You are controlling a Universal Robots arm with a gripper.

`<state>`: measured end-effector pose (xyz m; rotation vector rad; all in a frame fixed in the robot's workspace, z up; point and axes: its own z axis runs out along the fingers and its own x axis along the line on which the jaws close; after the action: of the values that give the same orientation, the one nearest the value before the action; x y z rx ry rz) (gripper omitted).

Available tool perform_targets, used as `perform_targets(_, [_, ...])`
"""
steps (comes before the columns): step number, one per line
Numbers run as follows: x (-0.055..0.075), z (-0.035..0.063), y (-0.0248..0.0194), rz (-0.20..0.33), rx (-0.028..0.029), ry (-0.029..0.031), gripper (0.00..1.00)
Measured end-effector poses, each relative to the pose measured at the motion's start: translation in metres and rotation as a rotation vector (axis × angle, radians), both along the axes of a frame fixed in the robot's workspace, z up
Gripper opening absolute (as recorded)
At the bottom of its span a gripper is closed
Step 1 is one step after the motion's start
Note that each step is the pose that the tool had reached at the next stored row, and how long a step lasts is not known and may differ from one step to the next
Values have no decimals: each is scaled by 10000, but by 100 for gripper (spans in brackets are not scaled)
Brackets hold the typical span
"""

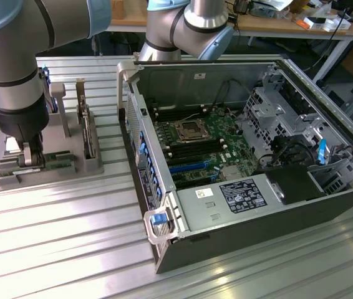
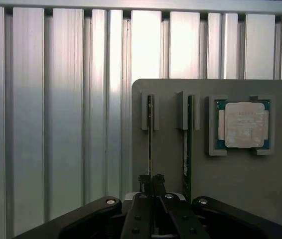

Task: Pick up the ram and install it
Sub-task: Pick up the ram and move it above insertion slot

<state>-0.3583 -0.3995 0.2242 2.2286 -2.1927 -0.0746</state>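
The ram (image 2: 150,134) stands on its long edge in a slot of a grey holder plate (image 2: 230,189); I see it as a thin dark-green strip. My gripper (image 2: 151,180) is down over that slot, its black fingertips pressed together on the ram's upper edge. A second thin stick (image 2: 187,149) stands in the neighbouring slot, untouched. In the exterior view my gripper (image 1: 30,159) is low on the holder plate (image 1: 52,177) at the exterior view's left, well apart from the open computer case (image 1: 164,249). The motherboard (image 1: 201,140) inside the case lies exposed.
A square silvery processor chip (image 2: 243,124) lies in a recess of the holder plate beside the sticks. Upright brackets (image 1: 84,124) rise from the plate close to my arm. The case's raised walls and a blue-tabbed latch (image 1: 158,219) stand between plate and motherboard. Everything rests on a ribbed aluminium table (image 1: 70,249).
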Motion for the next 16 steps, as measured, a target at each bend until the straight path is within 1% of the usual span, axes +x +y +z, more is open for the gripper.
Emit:
perform_targets(5, [0,33,0,0,2,-2,12])
perform_targets(16, [0,67,0,0,1,-1,12])
